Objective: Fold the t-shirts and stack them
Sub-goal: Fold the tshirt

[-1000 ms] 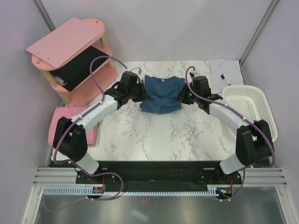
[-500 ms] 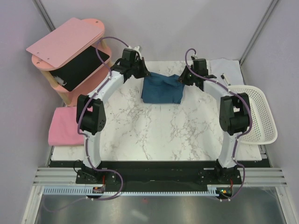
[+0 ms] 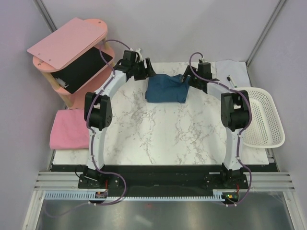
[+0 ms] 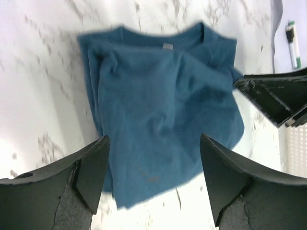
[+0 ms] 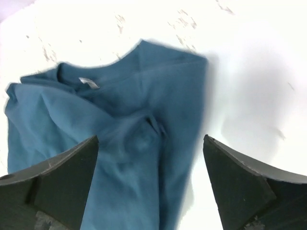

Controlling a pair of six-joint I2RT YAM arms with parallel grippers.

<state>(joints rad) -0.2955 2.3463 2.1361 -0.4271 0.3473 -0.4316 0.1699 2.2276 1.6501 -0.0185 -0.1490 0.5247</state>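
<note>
At the far middle of the table: the dark teal t-shirt lies in a rumpled, roughly square bundle with its collar and label showing on top.
My left gripper: jaws spread wide and gripping nothing. It hangs over the shirt's left edge, and the cloth lies loose below my fingers.
My right gripper: also spread and empty, over the shirt's right edge. My wrist view shows only cloth and marble between the fingers.
Pink t-shirt: folded flat at the table's left edge, below the pink shelf and well apart from the teal one.
Step in hand, as I judge it: tidy the teal fold before any stacking.
Doing it well: a raised crease sits near the middle of the bundle, so I should press it flat first. Then I would pinch matching corners on each side, lift low, and carry both arms at one pace so the edges meet.
Risk: clamping every layer would drag the whole bundle, and a one-sided pull would twist it.
Leave alone: the white basket on the right.
</note>
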